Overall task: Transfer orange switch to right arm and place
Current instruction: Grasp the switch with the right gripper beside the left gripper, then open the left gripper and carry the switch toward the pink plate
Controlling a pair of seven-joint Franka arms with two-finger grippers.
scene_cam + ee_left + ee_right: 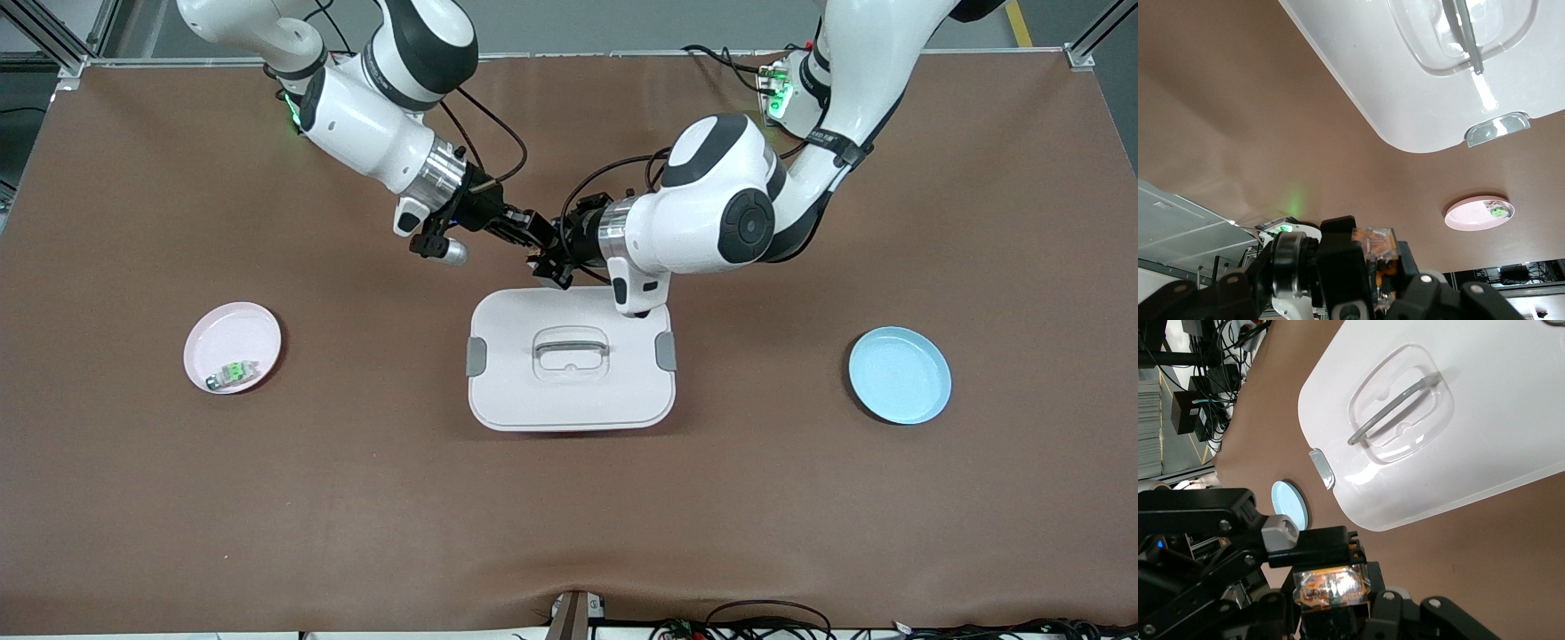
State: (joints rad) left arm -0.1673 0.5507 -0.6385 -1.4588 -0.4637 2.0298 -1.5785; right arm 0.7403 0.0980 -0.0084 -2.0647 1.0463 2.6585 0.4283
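Above the white lidded box's (pixel 569 391) twelve-o'clock edge, left gripper (pixel 553 260) and right gripper (pixel 539 233) both pinch the tiny black-and-orange switch (pixel 1331 585), tip to tip.

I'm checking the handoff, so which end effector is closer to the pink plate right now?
The right end effector is slightly closer. It and the left end effector meet on the orange switch above the white lidded box's edge; the pink plate lies toward the right arm's end.
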